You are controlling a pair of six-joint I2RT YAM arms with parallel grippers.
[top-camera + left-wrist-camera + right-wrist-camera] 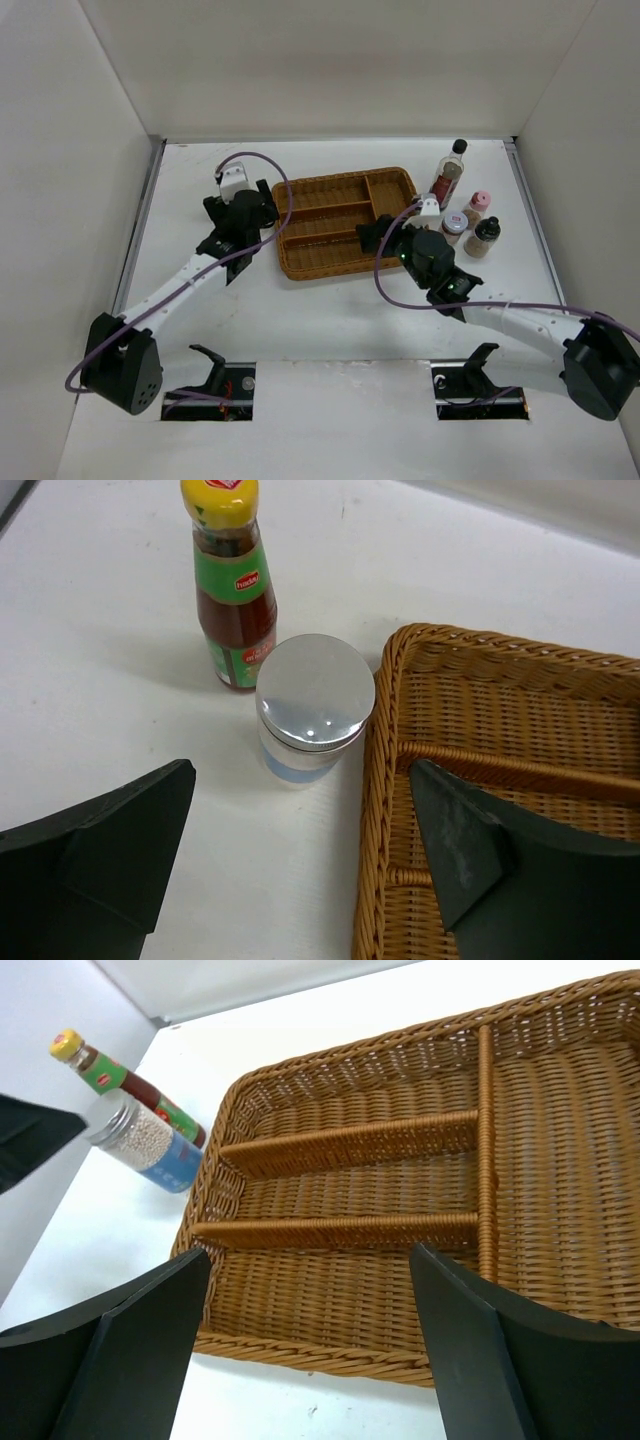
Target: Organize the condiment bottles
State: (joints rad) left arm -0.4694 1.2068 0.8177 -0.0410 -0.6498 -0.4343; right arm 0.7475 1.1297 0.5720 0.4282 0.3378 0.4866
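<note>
Currently the yellow-capped red sauce bottle [232, 580] stands upright on the white table [100, 680], off the left end of the brown wicker tray [500, 700]. A white-lidded jar [312, 705] sits just beside the bottle and close against the tray's rim; whether jar and rim touch cannot be told. The other four stand grouped on the table off the tray's right end. The tall black-capped dark-red bottle [450, 172] is farthest back, then the pink-capped bottle [477, 207]. The second white-lidded jar [454, 226] and the dark-capped brown shaker [485, 238] are nearest. All six stand outside the tray. The left gripper [300, 780] hovers just short of the first jar, its jaws spread wide and holding nothing. One of its fingers is over the table, the other over the tray's corner. The right gripper [310, 1255] hangs above the tray's near side, jaws likewise wide apart with nothing between them, and the wicker dividers [345, 1145] show beyond the gap
</note>
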